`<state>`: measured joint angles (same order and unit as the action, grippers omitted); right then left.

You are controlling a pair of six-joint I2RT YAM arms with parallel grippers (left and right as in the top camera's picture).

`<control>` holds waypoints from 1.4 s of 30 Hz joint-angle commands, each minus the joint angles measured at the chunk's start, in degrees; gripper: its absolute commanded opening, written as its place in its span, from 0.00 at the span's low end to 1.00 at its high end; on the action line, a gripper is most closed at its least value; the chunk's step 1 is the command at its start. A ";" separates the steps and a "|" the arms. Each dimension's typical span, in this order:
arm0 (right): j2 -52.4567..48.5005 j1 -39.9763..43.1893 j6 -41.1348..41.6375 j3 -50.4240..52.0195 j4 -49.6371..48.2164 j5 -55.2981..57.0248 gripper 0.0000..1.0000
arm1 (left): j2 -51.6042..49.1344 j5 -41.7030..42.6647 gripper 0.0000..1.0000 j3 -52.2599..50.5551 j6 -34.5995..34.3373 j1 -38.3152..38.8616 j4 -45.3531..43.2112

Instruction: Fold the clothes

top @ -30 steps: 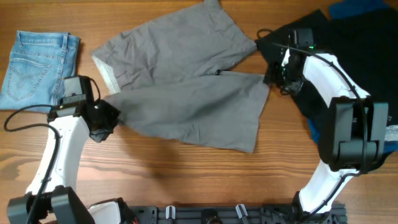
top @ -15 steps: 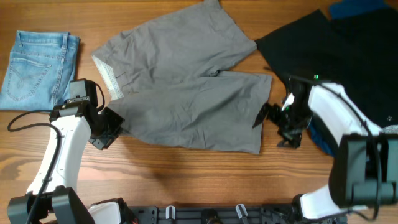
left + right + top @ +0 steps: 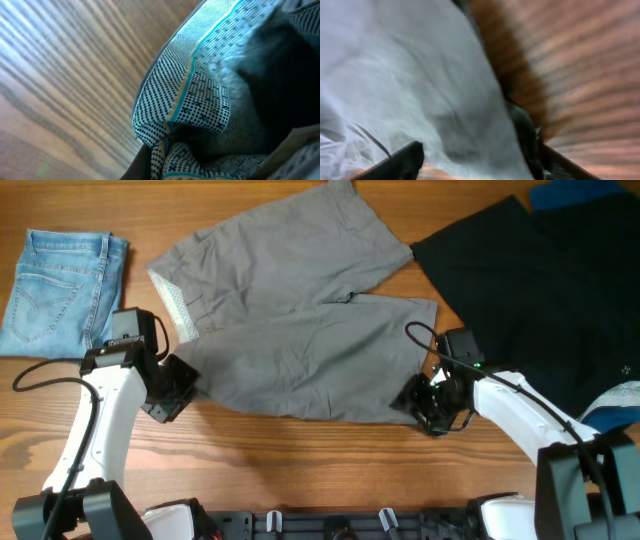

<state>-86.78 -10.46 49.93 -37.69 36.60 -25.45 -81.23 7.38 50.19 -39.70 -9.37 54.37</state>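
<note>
Nearest the robot's base, bare wood counter (image 3: 300, 465) runs along the front edge. Just beyond it the left arm (image 3: 100, 410) reaches to the waist corner of the clothes (image 3: 300, 330), a pair of grey shorts. The left jaws sit closed on that corner. In the left wrist view, the dotted lining of the waistband (image 3: 195, 85) is bunched up close to the lens and lifted off the wood. The right arm (image 3: 510, 405) lies low across the counter, with the right jaws at the lower right corner of the near leg. The right wrist view is blurred, but its two dark fingers (image 3: 402, 161) stand wide apart with pale grey cloth between them, not pinched. The shorts lie spread flat across the middle of the counter, the near leg pointing right and the far leg angled up to the back edge. Far left, folded blue jeans (image 3: 60, 290) lie apart from the shorts. Far right lies a black cloth (image 3: 540, 270), with a blue cloth (image 3: 570, 192) at the back corner.
</note>
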 commanded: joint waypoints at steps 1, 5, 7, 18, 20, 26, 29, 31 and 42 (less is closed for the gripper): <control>-0.31 -0.07 -1.11 0.81 0.00 4.04 0.04 | -0.39 0.33 0.04 -0.26 1.36 0.26 3.41; 2.71 3.10 -6.95 -5.86 9.40 7.32 0.04 | 2.84 0.74 0.04 0.22 10.67 0.26 7.82; 7.39 5.90 -11.15 -12.17 16.17 10.73 0.04 | 6.45 0.72 0.04 2.62 13.14 0.26 11.34; 25.57 9.49 -19.34 -34.75 34.82 29.88 0.04 | 26.36 10.19 0.04 10.21 14.53 0.26 22.56; 25.09 9.46 -24.65 -36.41 30.36 29.75 0.04 | 28.00 10.08 0.04 10.21 15.34 0.26 22.67; 15.89 9.35 -34.93 -36.65 3.54 18.05 0.04 | 23.85 0.79 0.04 10.19 -1.70 0.26 11.52; 7.26 9.07 -34.91 -36.65 -5.64 11.63 0.04 | 17.18 -3.02 0.04 9.79 -9.86 0.26 11.56; 1.57 7.98 -34.93 -36.65 -10.86 8.59 0.04 | 11.13 -5.88 0.04 9.81 -12.83 0.24 10.56; -22.45 -3.21 -34.80 -36.65 -43.71 8.55 0.04 | -8.90 -11.96 0.04 9.81 -18.67 0.11 -6.19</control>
<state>-105.49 -12.47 16.10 -73.23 -1.34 -19.64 -89.65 1.52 60.05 -56.38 -8.32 50.59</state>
